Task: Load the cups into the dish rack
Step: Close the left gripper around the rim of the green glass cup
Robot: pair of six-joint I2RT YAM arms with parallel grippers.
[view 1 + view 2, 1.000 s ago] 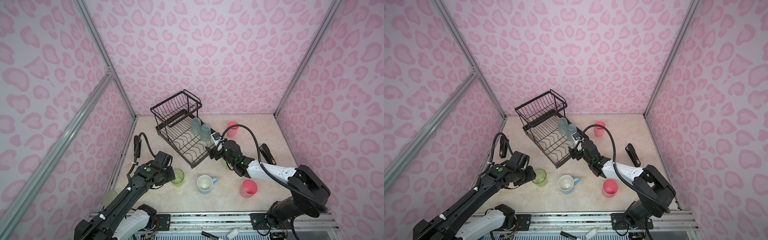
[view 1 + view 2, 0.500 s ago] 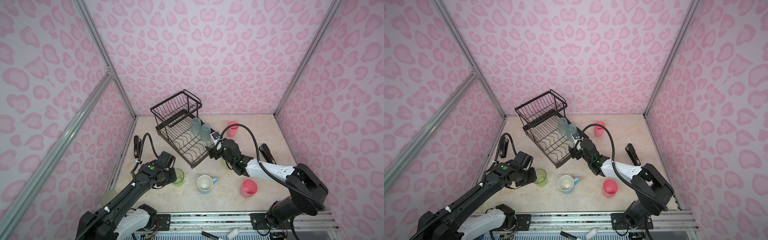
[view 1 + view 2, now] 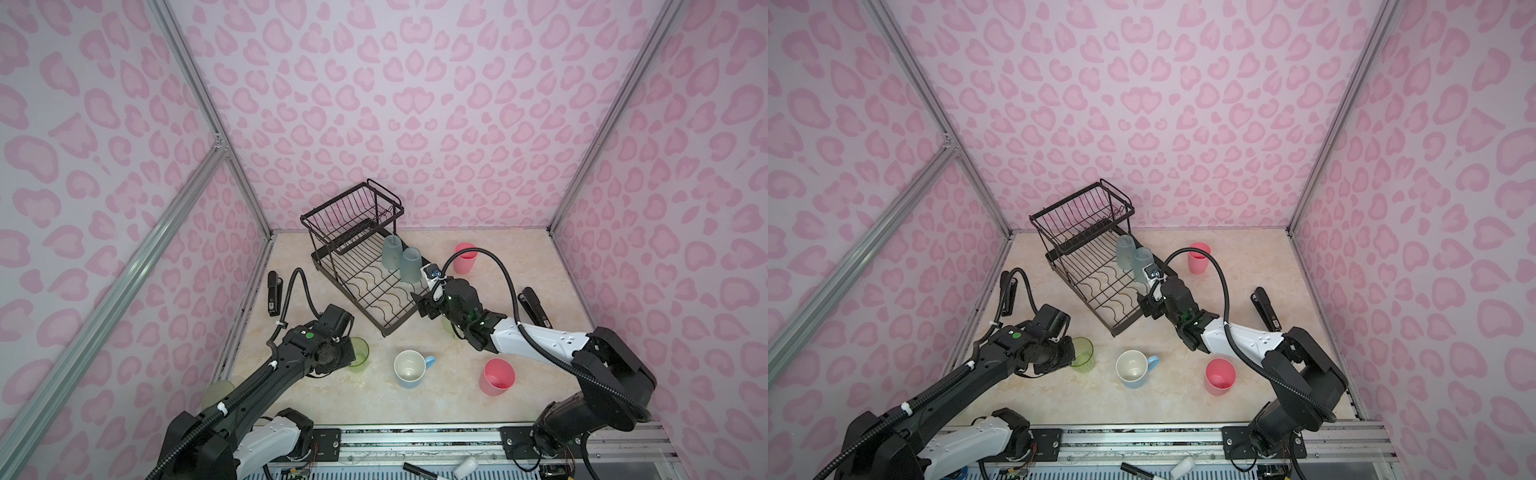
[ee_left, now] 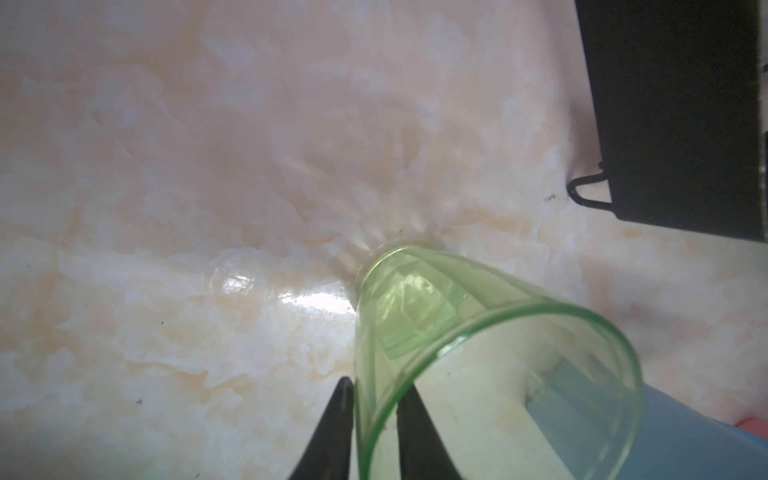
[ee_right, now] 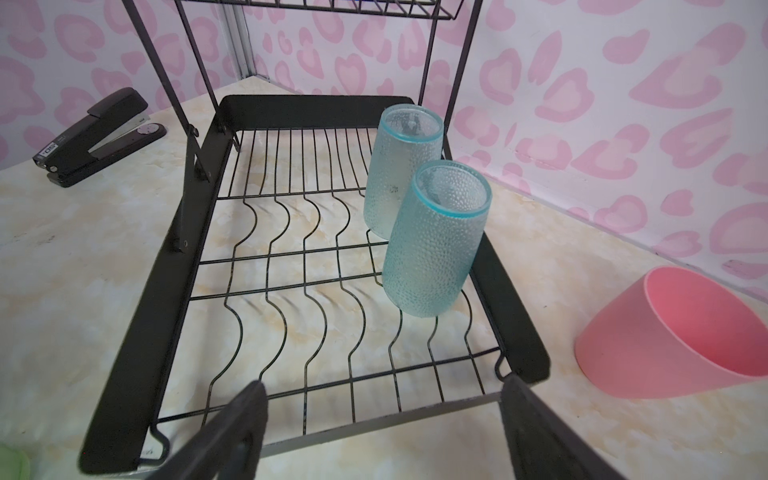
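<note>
Pinching the wall of the green cup (image 4: 415, 299) at its rim, one finger inside and one outside, the left gripper (image 4: 374, 382) holds it upright on the bench (image 4: 208, 166). The right gripper (image 5: 384, 384) hangs wide open at the edge of the dish rack (image 5: 145, 316); two frosted blue cups (image 5: 432, 245) stand in its lower tray.

Counter (image 3: 374, 399): pale, marbled, glossy. Directly on it I log the dish rack (image 5: 166, 266), rear centre; green tumbler (image 3: 359, 353), light-blue mug (image 3: 409, 368) and near pink cup (image 3: 497, 376) upright along the front; far pink cup (image 3: 464, 257) right of the rack; left stapler (image 3: 273, 293) and right stapler (image 3: 535, 305) flanking.
</note>
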